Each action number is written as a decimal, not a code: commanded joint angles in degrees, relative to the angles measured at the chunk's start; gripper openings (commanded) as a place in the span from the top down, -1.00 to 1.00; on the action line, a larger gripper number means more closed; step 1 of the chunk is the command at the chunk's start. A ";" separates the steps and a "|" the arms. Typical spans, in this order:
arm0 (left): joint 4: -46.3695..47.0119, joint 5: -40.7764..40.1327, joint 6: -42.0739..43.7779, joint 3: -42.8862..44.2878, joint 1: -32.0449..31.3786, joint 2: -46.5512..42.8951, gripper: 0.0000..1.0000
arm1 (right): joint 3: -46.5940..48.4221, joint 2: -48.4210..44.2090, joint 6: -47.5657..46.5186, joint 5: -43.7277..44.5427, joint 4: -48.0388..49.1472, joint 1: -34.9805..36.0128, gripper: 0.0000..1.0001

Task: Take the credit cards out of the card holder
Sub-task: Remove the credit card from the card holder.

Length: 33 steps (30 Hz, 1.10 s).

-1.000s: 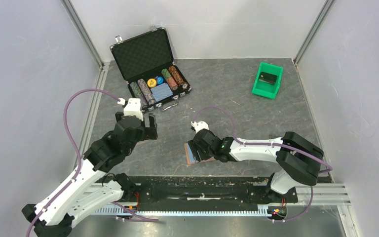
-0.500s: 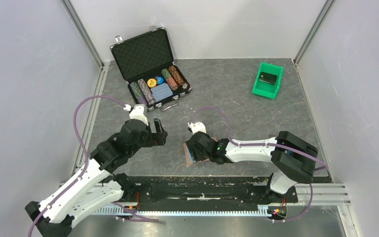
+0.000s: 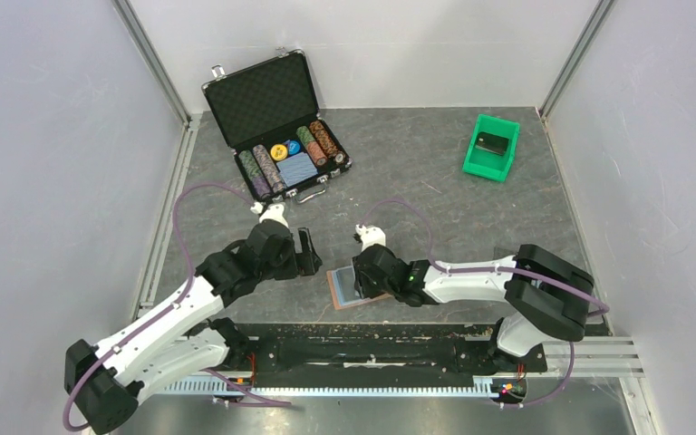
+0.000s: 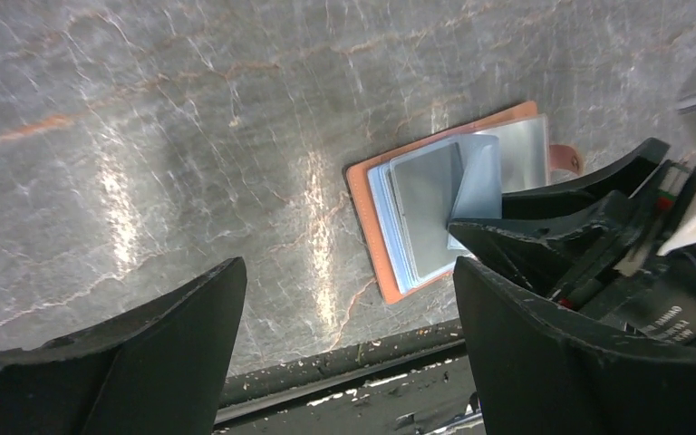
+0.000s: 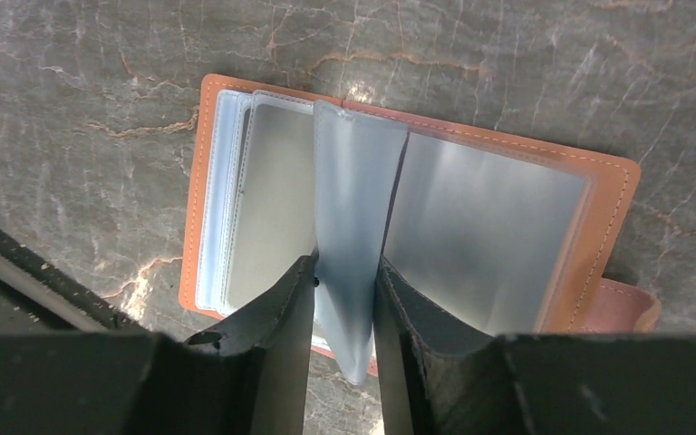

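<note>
Brown card holder (image 3: 348,288) lies spread open on the grey surface (image 3: 471,208), near its front edge. Right tool (image 5: 344,267) sits over the holder's middle, pinching one upright plastic sleeve (image 5: 355,181). Left tool (image 3: 304,252), spread wide, hovers just left of the holder without touching it.

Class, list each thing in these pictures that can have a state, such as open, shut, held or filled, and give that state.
card holder, open, lying flat.
right gripper, fingers on either side of the clear sleeve; firm grip unclear.
clear sleeve, standing upright.
credit cards, inside their sleeves, none out.
left gripper, open, empty.
poker chip case, open, chips inside.
green bin, holds a black block.
</note>
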 commanded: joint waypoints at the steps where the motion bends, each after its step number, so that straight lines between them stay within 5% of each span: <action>1: 5.01 4.67 -2.84 -1.85 0.17 2.75 -0.78 | -4.52 -3.31 5.23 -3.66 5.52 -1.01 0.40; 15: 22.01 18.65 -3.73 -5.39 0.14 14.23 0.06 | -20.80 -10.97 15.38 -13.10 28.89 -4.97 0.57; 33: 32.32 29.07 -1.16 1.36 -0.21 35.40 0.40 | -25.86 -11.40 19.61 -13.98 38.68 -5.72 0.65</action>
